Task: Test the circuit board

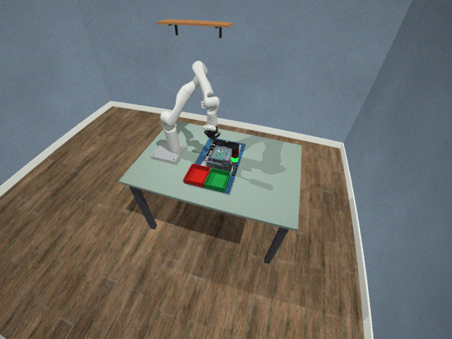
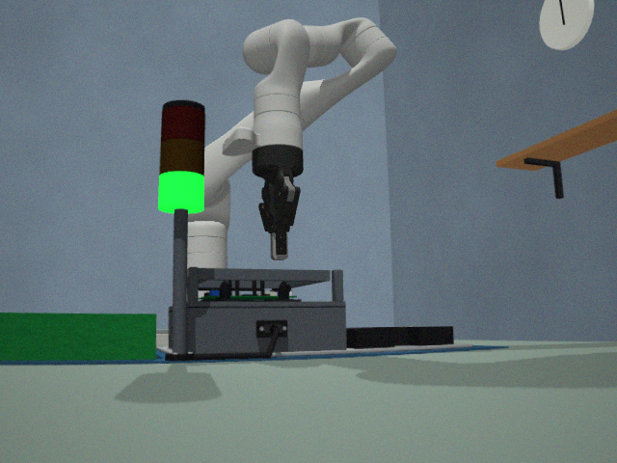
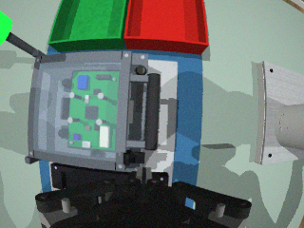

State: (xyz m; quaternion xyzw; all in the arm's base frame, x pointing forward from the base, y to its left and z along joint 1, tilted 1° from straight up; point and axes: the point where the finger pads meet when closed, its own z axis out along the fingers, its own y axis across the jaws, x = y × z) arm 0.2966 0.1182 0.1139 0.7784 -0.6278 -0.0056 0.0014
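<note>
The gripper (image 1: 212, 142) (image 2: 280, 257) (image 3: 143, 177) is shut and empty, pointing down a little above the level of the tester's lid. The grey tester (image 2: 258, 326) has its clear lid (image 2: 258, 275) (image 3: 52, 114) down. The green circuit board (image 3: 95, 125) lies flat under the lid, component side up. Its white connector (image 3: 104, 136) is at the near right of the board in the wrist view. The signal light (image 1: 234, 159) (image 2: 181, 191) (image 3: 4, 28) is lit green. A small black part (image 3: 134, 158) sits at the tester's near right corner, just beyond the fingertips; I cannot tell whether it is the hook's tab.
The green bin (image 1: 217, 179) (image 2: 74, 336) (image 3: 90, 24) and red bin (image 1: 198, 175) (image 3: 166, 24) stand side by side beyond the tester. A black bar (image 3: 153, 111) runs along the tester's right side. The black tray (image 2: 428, 336) lies on the near side, partly behind the gripper in the wrist view.
</note>
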